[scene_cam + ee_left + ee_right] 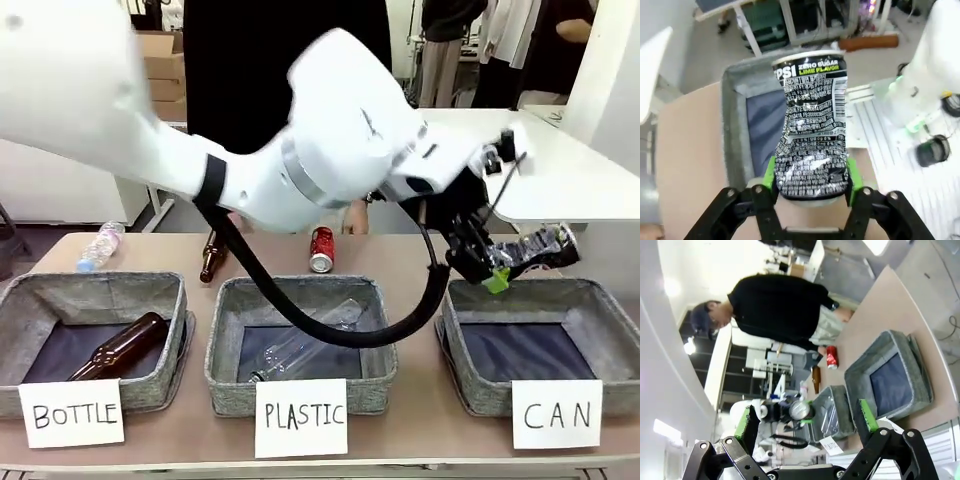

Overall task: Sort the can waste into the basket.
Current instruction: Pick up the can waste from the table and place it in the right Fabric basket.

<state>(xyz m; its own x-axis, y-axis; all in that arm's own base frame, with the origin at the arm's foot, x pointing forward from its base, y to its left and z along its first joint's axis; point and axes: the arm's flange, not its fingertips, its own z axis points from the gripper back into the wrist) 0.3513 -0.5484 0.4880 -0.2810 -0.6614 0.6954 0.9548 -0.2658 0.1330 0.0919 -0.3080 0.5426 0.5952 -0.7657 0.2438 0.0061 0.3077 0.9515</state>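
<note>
My left gripper (497, 272) reaches across to the right side and is shut on a dented dark can (540, 248), which hangs on its side over the far rim of the grey basket (482, 392) signed "CAN". In the left wrist view the green pads clamp the black can (812, 135) near its bottom, with the basket's wall (735, 125) below it. A red can (321, 249) lies on the table behind the middle basket. My right gripper (807, 422) is open and empty, high above the table, and points nearly level towards the person and the room.
The "PLASTIC" basket (228, 372) holds a clear bottle, and the "BOTTLE" basket (20, 310) holds a brown one. A brown bottle (210, 260) and a clear plastic bottle (100, 245) lie at the far left. A person stands at the far side, a hand (355, 215) near the red can.
</note>
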